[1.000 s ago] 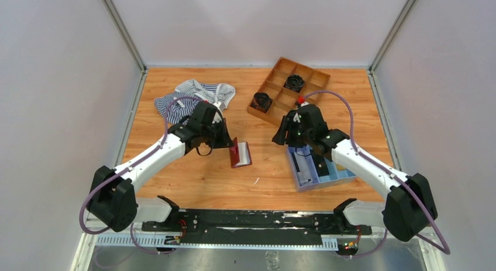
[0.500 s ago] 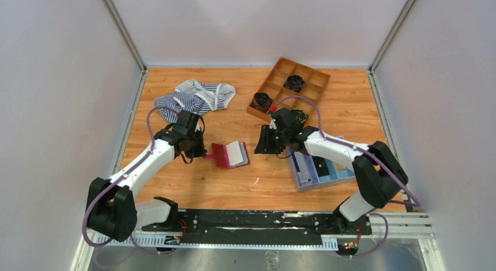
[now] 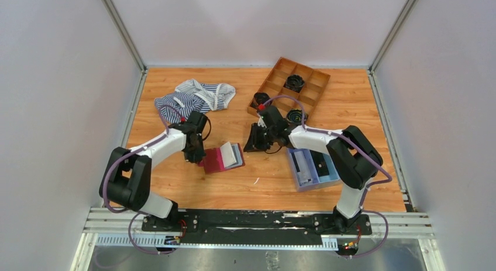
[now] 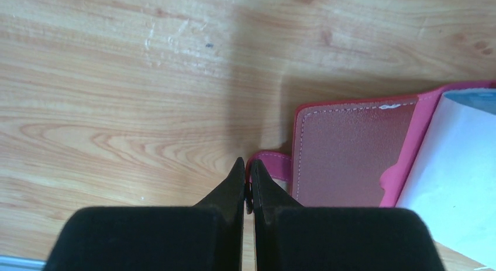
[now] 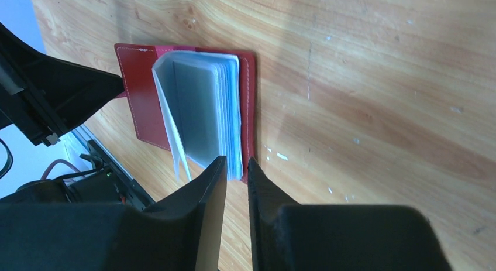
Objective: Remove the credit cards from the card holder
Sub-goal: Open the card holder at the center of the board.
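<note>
Two grippers meet at the card holder (image 3: 222, 158), which lies open on the table (image 3: 351, 107) with its pale sleeves fanned up. The left gripper (image 4: 247, 165) is closed at the holder's outer edge and, by its wrist view, pinches the strap tab (image 4: 270, 163) – a useful anchor. The right gripper (image 5: 237, 161) hovers at the holder's opposite side, jaws a narrow slot apart and gripping nothing, tips just off the sleeve edges. The credit cards (image 5: 202, 116) sit inside those sleeves; none is out.

To do this step well, I judge the right fingers should straddle one card's edge rather than a bundle of sleeves, close firmly, then draw straight out along the sleeve opening while the left pins the cover flat.

Bare wood lies nearer the arm bases than the holder – the safest place to drop a card. A blue tray (image 3: 316, 185) sits near the holder's right, a wooden organiser (image 3: 275, 86) beyond it, a striped cloth (image 3: 187, 98) beyond its left
</note>
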### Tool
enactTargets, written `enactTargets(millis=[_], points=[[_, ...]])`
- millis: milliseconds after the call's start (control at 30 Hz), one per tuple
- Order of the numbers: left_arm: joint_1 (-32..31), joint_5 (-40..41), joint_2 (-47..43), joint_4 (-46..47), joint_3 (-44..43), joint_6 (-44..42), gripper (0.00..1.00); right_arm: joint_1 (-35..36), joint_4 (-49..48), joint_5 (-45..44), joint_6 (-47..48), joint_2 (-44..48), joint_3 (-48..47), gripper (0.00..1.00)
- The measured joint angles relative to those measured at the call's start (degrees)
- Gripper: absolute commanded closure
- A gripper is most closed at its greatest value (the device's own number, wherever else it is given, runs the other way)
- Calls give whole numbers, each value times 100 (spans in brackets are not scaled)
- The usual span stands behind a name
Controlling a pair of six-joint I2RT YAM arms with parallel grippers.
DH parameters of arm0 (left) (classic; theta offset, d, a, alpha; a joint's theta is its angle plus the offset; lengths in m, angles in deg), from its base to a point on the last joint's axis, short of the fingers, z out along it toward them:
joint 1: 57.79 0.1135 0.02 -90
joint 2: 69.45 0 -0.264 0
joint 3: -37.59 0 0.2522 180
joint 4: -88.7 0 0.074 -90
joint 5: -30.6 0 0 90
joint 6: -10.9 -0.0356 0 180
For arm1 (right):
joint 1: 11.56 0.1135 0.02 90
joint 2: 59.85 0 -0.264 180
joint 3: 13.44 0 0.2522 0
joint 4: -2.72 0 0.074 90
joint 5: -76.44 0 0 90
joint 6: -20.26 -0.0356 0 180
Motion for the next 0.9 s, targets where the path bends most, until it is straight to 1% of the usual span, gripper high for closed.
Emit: enactTargets(millis=[300,400,533,600,633,667,700,800,833,900], points=[[-74,-184,686,70,-555,-111,100,157,-63,109,-44,-367,-212,82],[-358,-247,973,83,-793,-157,100,186,-70,120,-42,-365,-205,83],[-938,-389,1351,175,-1207,-170,100,186,-85,120,-42,-350,-105,84],[-1071,-468,1464,236,-1338,-166,100,184,-116,122,-44,-313,-15,84],[-1108,-505,1488,291,-1366,-164,97,186,-153,138,-46,-282,55,84],[-1113,-511,1488,315,-1368,-164,91,192,-168,142,-50,-258,90,84],[-1110,-501,1482,317,-1368,-166,83,195,-195,149,-50,-227,129,84],[-1106,-422,1427,286,-1368,-219,54,214,-254,162,-48,-195,149,84],[-1102,-391,1375,240,-1375,-216,47,229,-286,168,-48,-192,146,84],[-1099,-354,1241,149,-1390,-299,42,262,-317,188,-46,-195,127,84]])
